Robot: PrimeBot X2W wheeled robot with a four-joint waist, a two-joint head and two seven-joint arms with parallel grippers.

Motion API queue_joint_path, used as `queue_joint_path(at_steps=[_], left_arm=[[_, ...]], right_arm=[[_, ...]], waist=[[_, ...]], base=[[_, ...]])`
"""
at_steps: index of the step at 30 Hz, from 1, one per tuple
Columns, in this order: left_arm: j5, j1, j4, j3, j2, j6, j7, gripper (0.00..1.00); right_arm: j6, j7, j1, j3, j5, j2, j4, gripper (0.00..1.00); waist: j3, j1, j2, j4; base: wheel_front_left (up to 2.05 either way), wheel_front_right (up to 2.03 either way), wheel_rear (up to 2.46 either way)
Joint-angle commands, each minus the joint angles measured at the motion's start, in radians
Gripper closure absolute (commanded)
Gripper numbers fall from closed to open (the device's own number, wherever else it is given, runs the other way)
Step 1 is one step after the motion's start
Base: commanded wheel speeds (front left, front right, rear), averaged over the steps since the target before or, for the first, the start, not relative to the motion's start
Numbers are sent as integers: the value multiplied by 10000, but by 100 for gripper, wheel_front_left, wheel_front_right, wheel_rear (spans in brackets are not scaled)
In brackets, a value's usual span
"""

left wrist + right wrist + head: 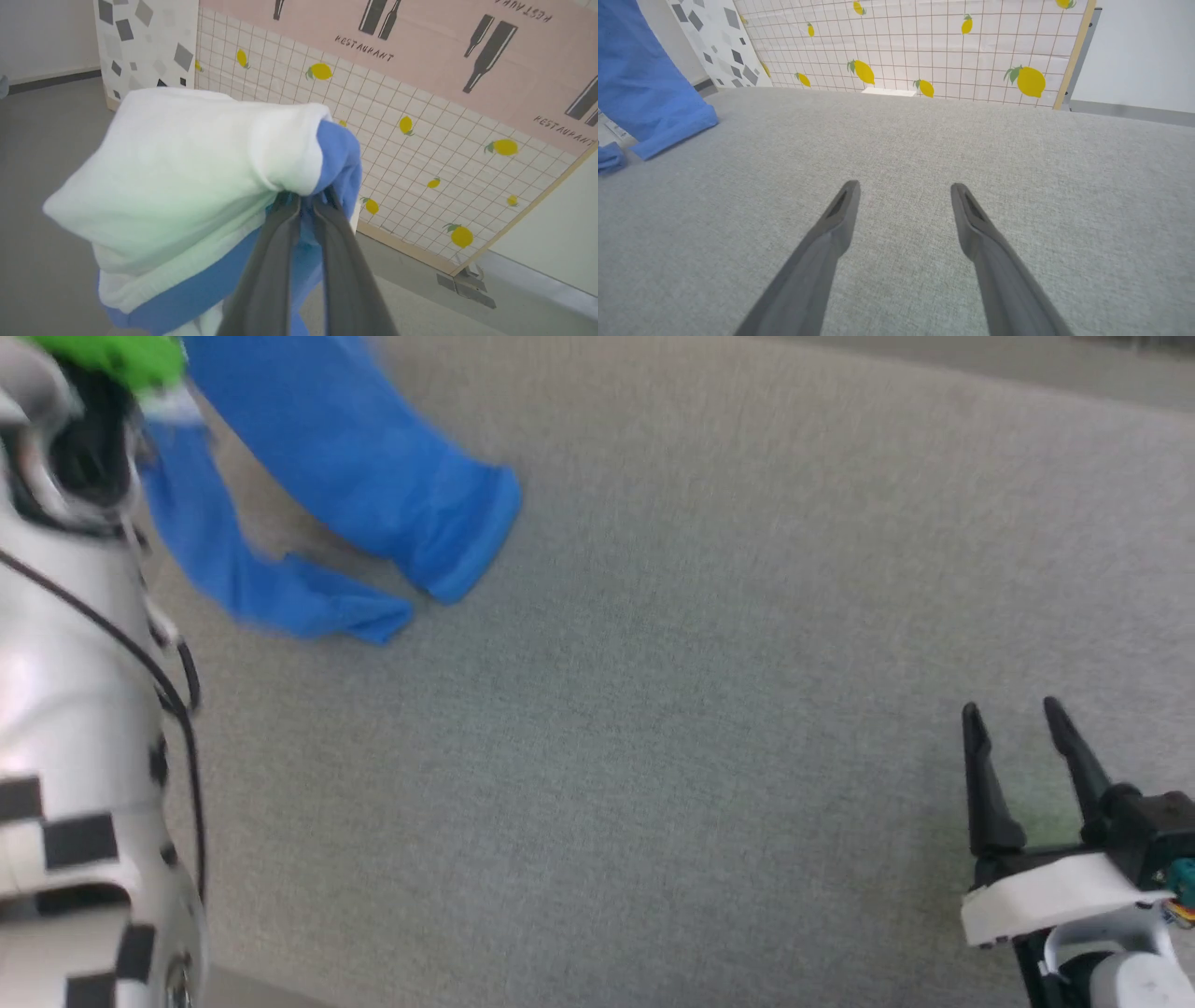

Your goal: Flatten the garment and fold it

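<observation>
The garment [187, 177] is bunched in the left wrist view, white cloth over blue, with my left gripper [306, 198] shut on a fold of it, fingertips buried in the fabric. In the head view its blue sleeves [373, 476] hang from the upper left and trail onto the grey surface; the pale left forearm [75, 709] rises along the left edge. The same blue cloth [640, 88] hangs at the far left of the right wrist view. My right gripper [1016, 711] stands open at the lower right, above bare grey fabric, nothing between its fingers [840, 210].
A grey fabric-covered surface [653, 709] spreads across the head view. Behind it stand a lemon-print tiled panel [948, 46], a pink restaurant-print panel [420, 56] and a speckled panel [145, 42]. Grey floor [37, 140] lies beyond the left side.
</observation>
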Motion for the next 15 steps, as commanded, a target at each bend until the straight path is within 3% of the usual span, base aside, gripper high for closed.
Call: queue_joint_path(at_steps=[1, 6, 15], left_arm=[[14, -594, -249, -146, 27, -206, 51, 100], [-132, -1951, -712, -647, -63, -612, 415, 100], [-851, -3626, -635, -1218, -1103, -856, 582, 100]], right_arm=[[-15, -196, -82, 46, 207, 18, 217, 0], [-15, -655, -74, 313, 818, 23, 1089, 0], [-15, -1239, -110, 702, 1450, 25, 2189, 0]], waist=[[-981, 0, 0, -350], [-1747, 0, 0, -1007], [-2448, 0, 0, -2428]], base=[[0, 0, 0], [0, 0, 0], [0, 0, 0]])
